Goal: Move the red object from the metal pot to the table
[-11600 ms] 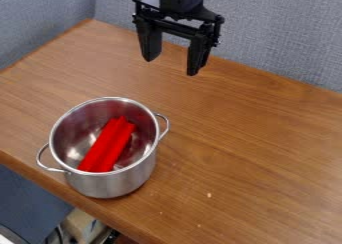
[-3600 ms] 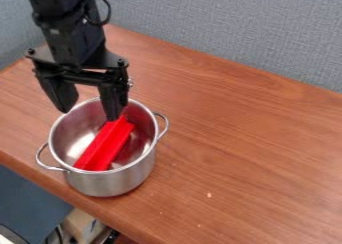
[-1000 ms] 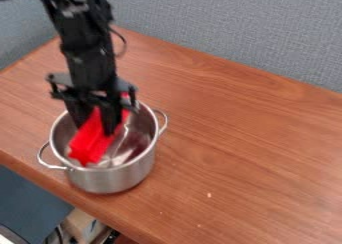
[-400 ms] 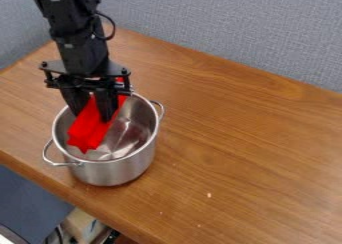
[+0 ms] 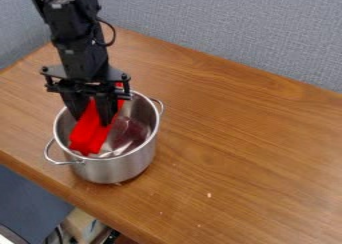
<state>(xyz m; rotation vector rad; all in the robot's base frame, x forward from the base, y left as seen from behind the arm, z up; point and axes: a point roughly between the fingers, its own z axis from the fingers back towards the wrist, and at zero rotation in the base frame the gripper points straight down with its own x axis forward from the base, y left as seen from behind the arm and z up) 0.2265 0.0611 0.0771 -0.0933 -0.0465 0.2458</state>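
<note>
The gripper (image 5: 91,106) grasps the red object (image 5: 92,130), which sits tilted inside the metal pot (image 5: 112,169). With 1 grip apparently secured, 2 steps remain: lifting it past the rim and setting it on the worktop (image 5: 235,138).

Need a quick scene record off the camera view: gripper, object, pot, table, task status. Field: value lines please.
gripper: shut on the red object, at the pot
object: red object, elongated, tilted, upper end between the fingers, lower part inside the pot
pot: metal pot, upright, near the table's edge, two loop handles
table: wood-grain tabletop
background: gray textured panel
status: red object not yet on the table
</note>
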